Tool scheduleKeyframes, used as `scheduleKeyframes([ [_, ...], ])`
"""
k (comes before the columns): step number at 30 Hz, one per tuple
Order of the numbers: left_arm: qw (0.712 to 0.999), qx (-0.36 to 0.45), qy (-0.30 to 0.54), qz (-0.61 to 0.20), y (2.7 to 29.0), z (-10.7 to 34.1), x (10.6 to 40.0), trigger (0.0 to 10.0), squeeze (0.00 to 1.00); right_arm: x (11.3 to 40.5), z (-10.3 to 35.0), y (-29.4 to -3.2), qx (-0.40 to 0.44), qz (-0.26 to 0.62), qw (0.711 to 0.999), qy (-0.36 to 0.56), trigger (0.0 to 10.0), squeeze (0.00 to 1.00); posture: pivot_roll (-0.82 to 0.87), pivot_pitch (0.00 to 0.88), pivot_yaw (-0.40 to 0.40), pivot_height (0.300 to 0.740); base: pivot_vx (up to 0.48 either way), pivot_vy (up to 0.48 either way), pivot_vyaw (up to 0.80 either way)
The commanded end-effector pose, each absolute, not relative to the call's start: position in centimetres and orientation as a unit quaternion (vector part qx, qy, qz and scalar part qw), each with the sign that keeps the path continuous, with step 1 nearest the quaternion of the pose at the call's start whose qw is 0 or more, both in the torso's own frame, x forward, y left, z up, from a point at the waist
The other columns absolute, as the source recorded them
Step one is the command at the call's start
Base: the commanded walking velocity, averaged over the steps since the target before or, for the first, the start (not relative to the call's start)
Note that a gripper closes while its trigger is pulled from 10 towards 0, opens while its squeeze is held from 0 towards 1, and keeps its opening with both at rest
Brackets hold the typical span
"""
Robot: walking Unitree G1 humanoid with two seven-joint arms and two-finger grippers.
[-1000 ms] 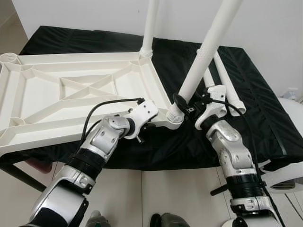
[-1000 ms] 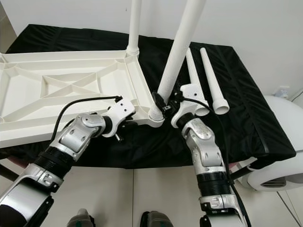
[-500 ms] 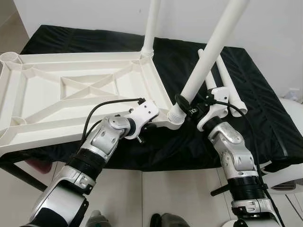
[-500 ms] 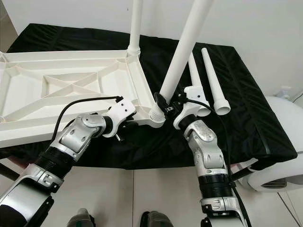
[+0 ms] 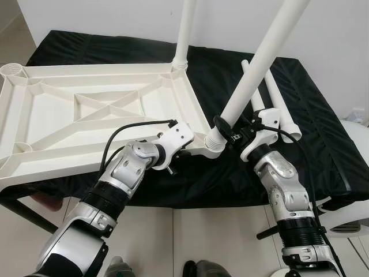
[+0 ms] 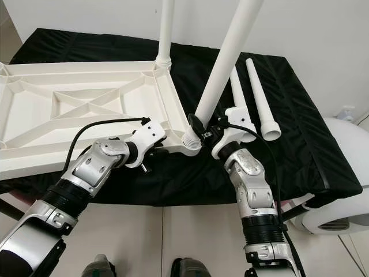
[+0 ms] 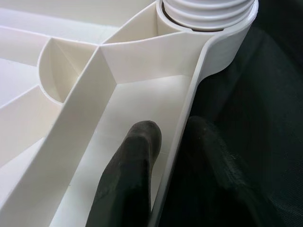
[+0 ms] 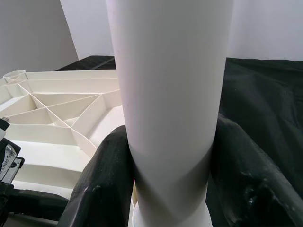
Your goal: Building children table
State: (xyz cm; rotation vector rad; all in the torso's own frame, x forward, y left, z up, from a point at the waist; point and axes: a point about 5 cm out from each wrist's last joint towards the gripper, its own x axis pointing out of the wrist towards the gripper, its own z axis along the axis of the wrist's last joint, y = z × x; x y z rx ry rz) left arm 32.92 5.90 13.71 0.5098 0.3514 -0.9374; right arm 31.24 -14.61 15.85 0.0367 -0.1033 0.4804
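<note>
Head cam: white tabletop (image 5: 86,112) lies upside down on black cloth (image 5: 323,138). Right gripper (image 5: 226,131) grips a tilted leg (image 5: 253,75) at the near corner socket. L wrist cam: left gripper (image 7: 165,156) pinches the tabletop's rim. R wrist cam: fingers (image 8: 109,184) hug the leg both sides.

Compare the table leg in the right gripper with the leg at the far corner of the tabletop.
The held leg leans to the robot's right; the far leg stands upright. The right gripper clamps the held leg near its ribbed base; the far leg stands free. Both are white tubes seated in corner sockets of the upturned tabletop.
</note>
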Motion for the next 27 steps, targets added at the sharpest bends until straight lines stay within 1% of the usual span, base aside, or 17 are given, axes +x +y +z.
scheduleKeyframes([
  [1,0.854,0.255,0.137,-0.433,5.8,14.9,33.2,10.0,0.0,30.6,11.0,-15.3,0.026,0.214,0.974,0.064,10.0,0.0,0.06,0.059,-0.091,0.74,0.0,0.0,0.0],
  [7,0.855,0.255,0.135,-0.432,5.9,15.1,33.2,10.0,0.0,30.9,11.3,-15.0,0.028,0.202,0.978,0.052,10.0,0.0,0.06,0.059,-0.094,0.74,0.0,0.0,0.0],
  [12,0.856,0.255,0.134,-0.43,6.0,15.2,33.2,10.0,0.0,30.5,11.5,-14.2,0.032,0.193,0.98,0.036,10.0,0.0,0.06,0.061,-0.093,0.74,0.0,0.0,0.0],
  [13,0.855,0.255,0.133,-0.431,6.0,15.2,33.2,10.0,0.0,30.1,11.6,-13.8,0.042,0.18,0.982,0.025,10.0,0.0,0.06,0.063,-0.093,0.74,0.0,0.0,0.0],
  [27,0.854,0.257,0.131,-0.434,5.9,15.3,33.2,10.0,0.0,29.5,12.1,-12.7,0.051,0.147,0.988,0.001,10.0,0.0,0.06,0.065,-0.088,0.74,0.0,0.0,0.0],
])
